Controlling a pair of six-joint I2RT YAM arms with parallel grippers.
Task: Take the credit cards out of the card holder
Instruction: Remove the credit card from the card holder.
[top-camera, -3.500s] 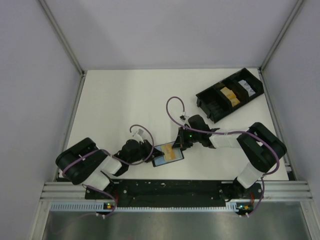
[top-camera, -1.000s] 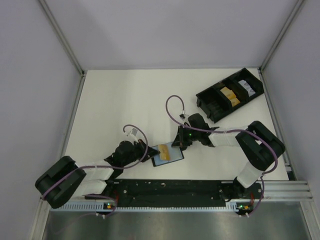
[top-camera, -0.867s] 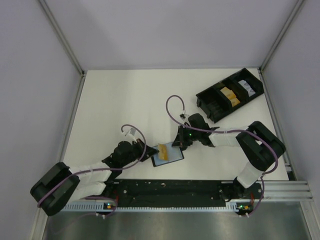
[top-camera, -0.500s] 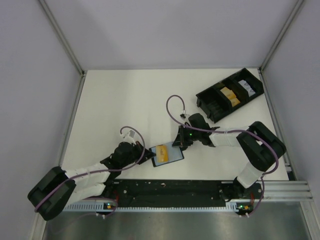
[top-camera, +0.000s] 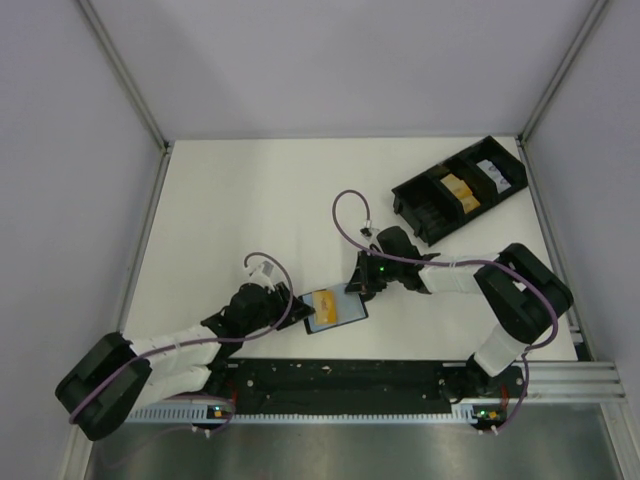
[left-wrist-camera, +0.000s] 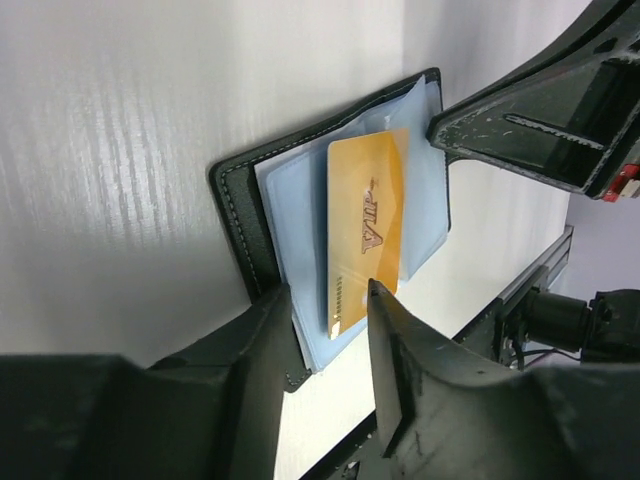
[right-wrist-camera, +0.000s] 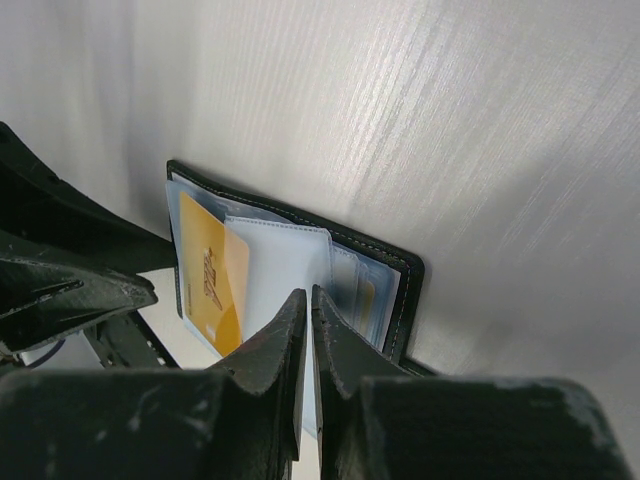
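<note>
The card holder (top-camera: 340, 310) lies open on the white table, black outside (left-wrist-camera: 235, 205), blue-grey sleeves inside (right-wrist-camera: 285, 255). An orange-yellow credit card (top-camera: 324, 302) sticks partly out of a sleeve toward the left arm (left-wrist-camera: 367, 225) (right-wrist-camera: 210, 270). My left gripper (top-camera: 297, 307) (left-wrist-camera: 330, 315) is open, its fingers on either side of the card's free end at the holder's left edge. My right gripper (top-camera: 358, 287) (right-wrist-camera: 306, 296) is shut, with a clear sleeve leaf in the thin slit between its tips. A second orange card (right-wrist-camera: 363, 300) shows faintly through a sleeve.
A long black compartmented tray (top-camera: 460, 187) holding orange and white items stands at the back right. A black rail (top-camera: 350, 378) runs along the near table edge. Cable loops rise from both wrists.
The left arm has dropped low and stretched out, its gripper staying at the holder's left edge. The orange card now lies further left than 3.5 s ago. The right arm has not moved.
</note>
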